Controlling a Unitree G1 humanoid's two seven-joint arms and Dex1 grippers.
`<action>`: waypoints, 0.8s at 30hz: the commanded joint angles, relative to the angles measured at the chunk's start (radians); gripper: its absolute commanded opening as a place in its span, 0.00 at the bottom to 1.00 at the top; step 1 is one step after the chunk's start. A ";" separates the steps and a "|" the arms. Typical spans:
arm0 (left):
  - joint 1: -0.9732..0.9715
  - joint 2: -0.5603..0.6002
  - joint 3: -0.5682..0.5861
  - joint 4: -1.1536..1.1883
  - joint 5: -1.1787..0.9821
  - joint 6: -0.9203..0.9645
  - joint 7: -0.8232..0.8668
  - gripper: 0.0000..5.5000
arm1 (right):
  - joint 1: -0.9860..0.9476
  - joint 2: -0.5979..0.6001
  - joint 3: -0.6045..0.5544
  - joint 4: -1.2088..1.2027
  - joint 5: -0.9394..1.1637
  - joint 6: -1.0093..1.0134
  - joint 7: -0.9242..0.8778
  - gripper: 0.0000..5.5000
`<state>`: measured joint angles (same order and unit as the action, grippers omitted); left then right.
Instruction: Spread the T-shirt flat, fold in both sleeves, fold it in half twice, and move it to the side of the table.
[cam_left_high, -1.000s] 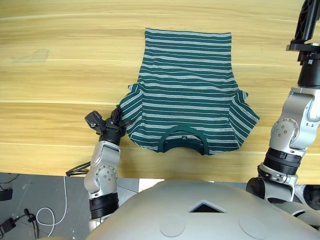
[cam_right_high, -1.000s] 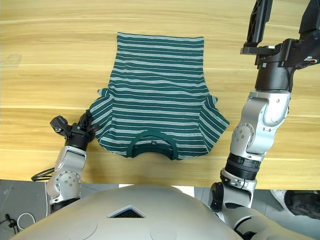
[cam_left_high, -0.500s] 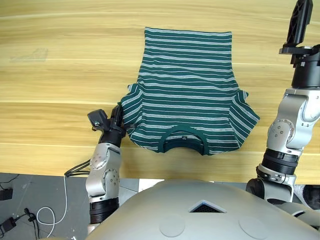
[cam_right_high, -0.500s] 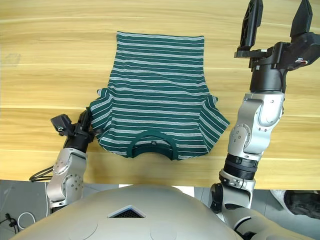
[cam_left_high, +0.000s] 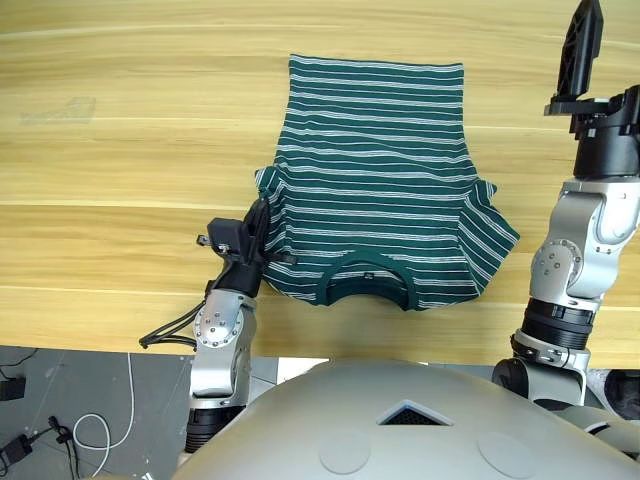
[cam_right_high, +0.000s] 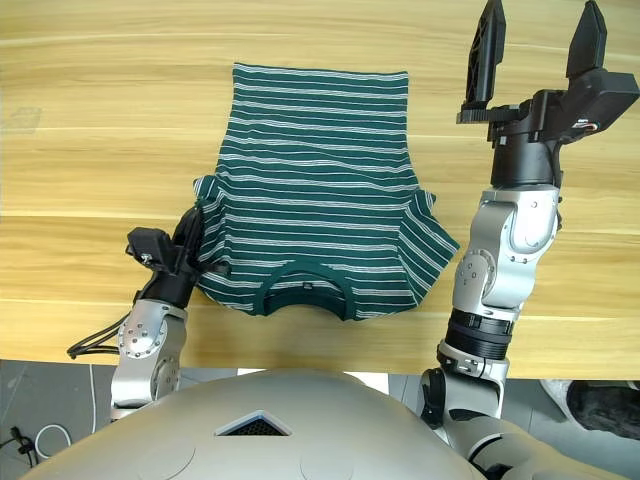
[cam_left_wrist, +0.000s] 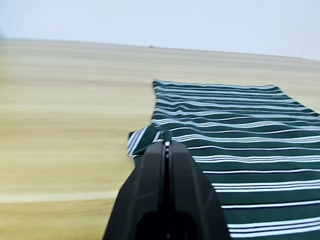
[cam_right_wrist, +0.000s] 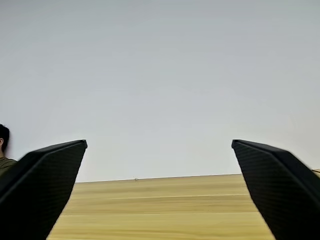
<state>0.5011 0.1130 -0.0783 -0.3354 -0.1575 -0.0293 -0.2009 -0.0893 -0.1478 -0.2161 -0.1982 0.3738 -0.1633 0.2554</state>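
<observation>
A dark green T-shirt (cam_left_high: 375, 180) with thin white stripes lies on the wooden table (cam_left_high: 120, 150), collar toward me and hem at the far end. My left gripper (cam_left_high: 260, 218) is at the shirt's left edge, shut on the left sleeve (cam_left_wrist: 142, 139); in the left wrist view its fingertips (cam_left_wrist: 166, 144) pinch a bit of striped cloth. The right sleeve (cam_left_high: 490, 225) lies spread out on the table. My right gripper (cam_right_high: 537, 45) is held up in the air to the right of the shirt, open, with nothing between its fingers (cam_right_wrist: 45, 175).
Bare wood stretches to the left, right and far side of the shirt. Cables (cam_left_high: 90, 430) lie on the floor beyond the table's near edge at the left.
My left gripper has moved right, toward the shirt's body, drawing the left sleeve inward. The right gripper has shifted slightly left while staying raised and open.
</observation>
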 joint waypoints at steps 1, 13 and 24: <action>0.005 0.021 -0.023 -0.007 0.058 -0.044 -0.011 0.01 | 0.004 0.004 0.014 0.016 -0.010 -0.005 0.009 0.98; 0.010 0.091 -0.145 0.041 0.214 -0.107 -0.049 0.01 | 0.005 0.001 0.013 0.025 -0.007 -0.006 0.009 0.98; -0.011 0.126 -0.191 0.118 0.316 -0.112 -0.050 0.01 | 0.022 -0.003 0.000 0.009 0.000 0.001 0.008 0.98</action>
<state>0.4976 0.2119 -0.2453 -0.2372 0.0989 -0.1432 -0.2515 -0.0721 -0.1462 -0.2085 -0.1790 0.3712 -0.1655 0.2634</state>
